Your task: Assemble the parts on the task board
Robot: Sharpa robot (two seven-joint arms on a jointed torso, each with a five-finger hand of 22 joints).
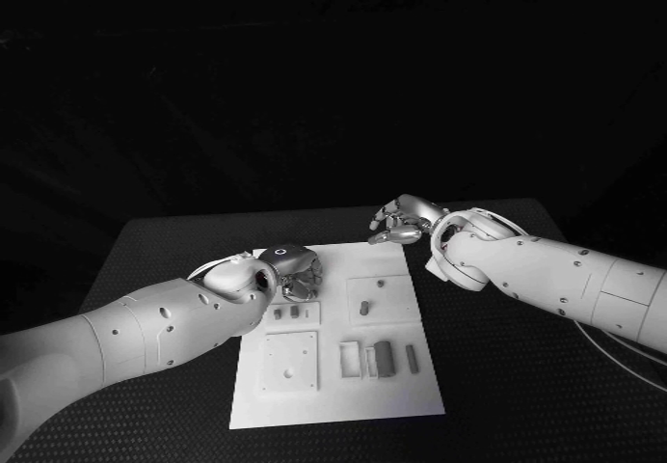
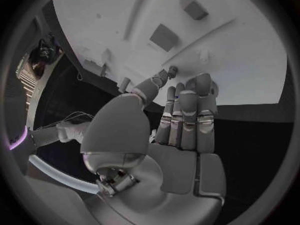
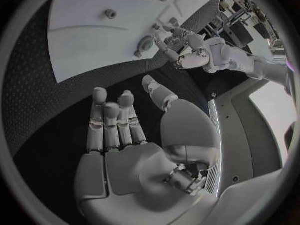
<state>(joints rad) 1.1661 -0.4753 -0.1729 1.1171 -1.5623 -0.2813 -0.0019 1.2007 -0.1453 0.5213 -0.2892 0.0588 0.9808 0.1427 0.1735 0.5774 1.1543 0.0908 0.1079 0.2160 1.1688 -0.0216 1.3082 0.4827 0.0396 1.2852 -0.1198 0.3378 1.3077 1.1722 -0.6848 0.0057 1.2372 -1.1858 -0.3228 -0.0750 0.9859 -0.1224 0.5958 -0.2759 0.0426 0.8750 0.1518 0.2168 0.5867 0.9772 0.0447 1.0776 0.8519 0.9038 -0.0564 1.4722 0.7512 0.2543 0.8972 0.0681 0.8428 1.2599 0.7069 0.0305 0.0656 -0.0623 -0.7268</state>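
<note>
The white task board (image 1: 333, 395) lies in the middle of the black table. Small grey parts lie on it: two short ones (image 1: 286, 313) by the left edge, one peg (image 1: 364, 309) in a square field, and several bars (image 1: 378, 360) nearer the front. My left hand (image 1: 285, 270) hovers over the board's far left corner, fingers curled and holding nothing. My right hand (image 1: 403, 220) hangs just past the board's far right corner, over the table mat, fingers half curled and holding nothing.
A square recessed plate (image 1: 291, 361) sits on the board's front left. Black mat (image 1: 528, 386) surrounds the board on all sides. In the right wrist view my left hand (image 3: 187, 47) shows at the board's edge (image 3: 94, 60).
</note>
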